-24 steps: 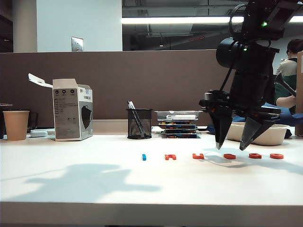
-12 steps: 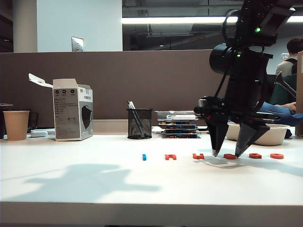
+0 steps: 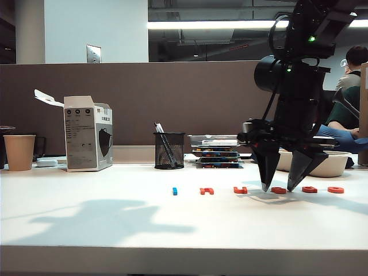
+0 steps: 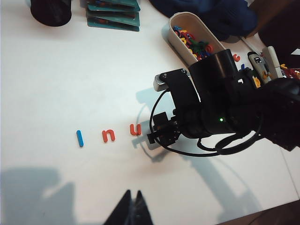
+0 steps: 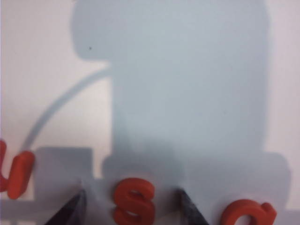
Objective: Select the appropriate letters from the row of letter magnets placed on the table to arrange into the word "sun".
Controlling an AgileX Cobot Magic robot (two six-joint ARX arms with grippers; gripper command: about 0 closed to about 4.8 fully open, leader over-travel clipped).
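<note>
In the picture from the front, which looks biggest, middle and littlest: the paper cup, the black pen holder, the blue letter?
1. Black pen holder and paper cup: they look alike in size, so I won't rank them.
2. Blue letter: clearly the littlest.

Paper cup [image 3: 19, 152]; mask box [image 3: 88, 133]; mesh pen holder [image 3: 169, 150]; white tray [image 4: 190, 37].

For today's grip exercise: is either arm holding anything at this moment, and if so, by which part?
Nothing is held. The right gripper has its jaws open on either side of the s magnet, not yet closed. The left gripper hangs empty above the table.
</note>
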